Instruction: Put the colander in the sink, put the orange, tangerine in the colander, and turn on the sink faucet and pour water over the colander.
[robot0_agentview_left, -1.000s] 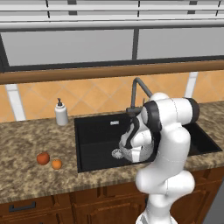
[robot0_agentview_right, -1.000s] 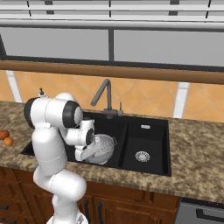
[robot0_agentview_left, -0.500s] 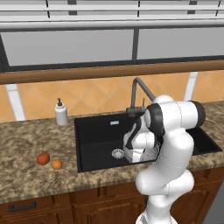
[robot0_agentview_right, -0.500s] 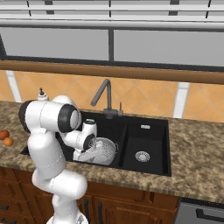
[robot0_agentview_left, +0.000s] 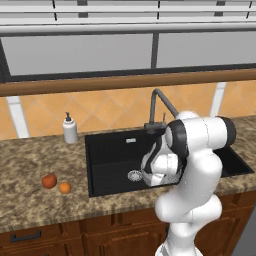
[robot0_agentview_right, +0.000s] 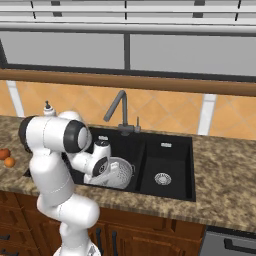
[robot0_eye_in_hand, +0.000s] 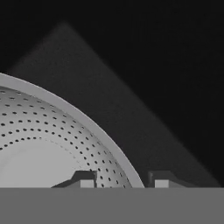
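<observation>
Nearest the hand camera, the two dark fingers stand on either side of the colander rim — one tip inside the perforated bowl, the other outside it — and the gripper looks open around the rim, not holding the bowl by its edge. An edge grip suits a wide bowl too broad to span, and it lets the arm lower the bowl into the basin without the fingers getting trapped beneath it.

From the right base camera the colander sits low in the larger basin of the sink, tilted toward the wrist, apparently at or near the black floor. The first step seems close to done; the release is already made.

Compared with a second ago, the wrist has sunk a little deeper into the basin and the bowl has come down with it; the fingers have opened wide.

Farther back, the sink faucet stands behind the basin, no stream running. Well apart on the table to the left, the orange and tangerine lie just beside each other, untouched.
</observation>
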